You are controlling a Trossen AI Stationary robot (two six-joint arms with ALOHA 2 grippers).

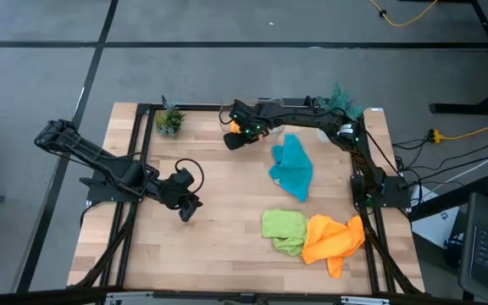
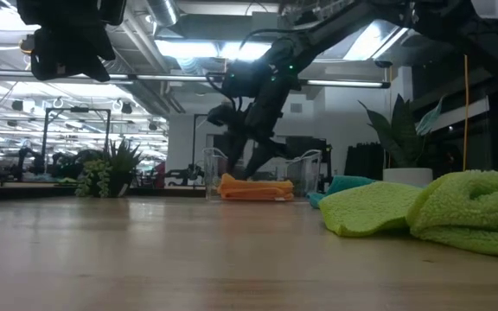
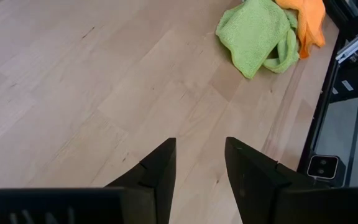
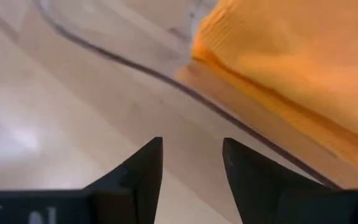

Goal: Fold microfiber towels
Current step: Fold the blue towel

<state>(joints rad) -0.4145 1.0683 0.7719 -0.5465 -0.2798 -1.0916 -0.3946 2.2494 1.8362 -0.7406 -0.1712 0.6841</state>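
My right gripper (image 4: pixel 191 168) hangs with its fingers parted and nothing between them, just above the rim of the clear bin (image 4: pixel 135 65) at the far side of the table (image 1: pixel 227 212). A folded orange towel (image 4: pixel 291 68) lies in that bin, right ahead of my fingertips. My right arm reaches from its base at the right edge along the far side of the table, elbow bent, wrist tipped down toward the bin. My left gripper (image 3: pixel 201 168) is likewise spread and empty, held above bare wood on the left half of the table, with that arm stretched in from the left edge and angled toward the near side. Past its fingers lies the green towel (image 3: pixel 257 34), crumpled, touching a second, crumpled orange towel (image 1: pixel 333 241) near the front right corner. The blue towel (image 1: pixel 293 168) lies bunched between the bin and that pair, apart from both. A small potted plant (image 1: pixel 169 120) stands at the far left of the table, and another plant (image 1: pixel 339 100) at the far right.
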